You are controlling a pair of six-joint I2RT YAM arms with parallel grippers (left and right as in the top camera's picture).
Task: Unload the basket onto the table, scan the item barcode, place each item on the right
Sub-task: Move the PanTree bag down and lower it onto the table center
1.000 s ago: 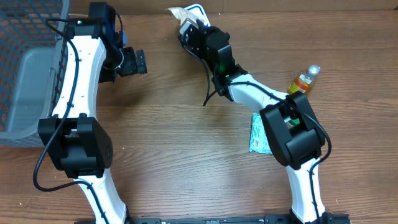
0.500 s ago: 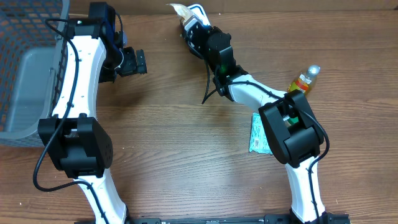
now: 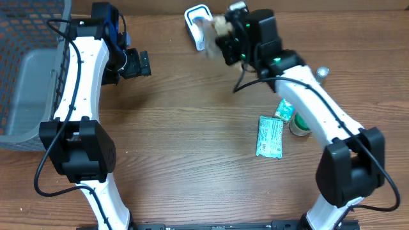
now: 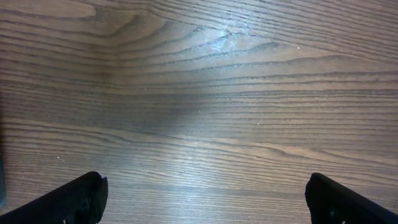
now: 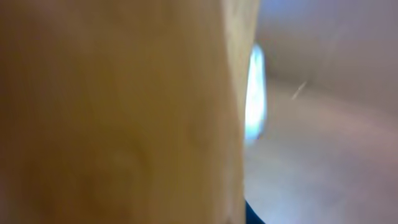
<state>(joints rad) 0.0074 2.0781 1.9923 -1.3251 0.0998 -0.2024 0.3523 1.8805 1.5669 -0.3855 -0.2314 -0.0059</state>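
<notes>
Overhead and wrist views, read left to right.

A grey mesh basket (image 3: pixel 29 70) sits at the far left edge of the wooden bench (image 3: pixel 185 147). The left pincer (image 3: pixel 142 64) hangs beside it over bare wood, its jaws wide apart and holding nothing. In the left wrist view only the two dark fingertips (image 4: pixel 74 198) show, one in each lower corner.

A white-and-blue scanner (image 3: pixel 195 18) stands at the far edge, near centre. Just to its right is the item (image 3: pixel 209 28), a pale tan pouch, motion-blurred and lifted clear of the bench. It sits in the right pincer (image 3: pixel 223 33), whose jaws are clamped on it. In the right wrist view the pouch's tan surface (image 5: pixel 118 112) fills most of the frame, out of focus.

Further right, two teal packets lie flat — a larger one (image 3: pixel 270 136) and a smaller one (image 3: pixel 284 110). A bottle cap (image 3: pixel 322 73) shows past the right arm.
</notes>
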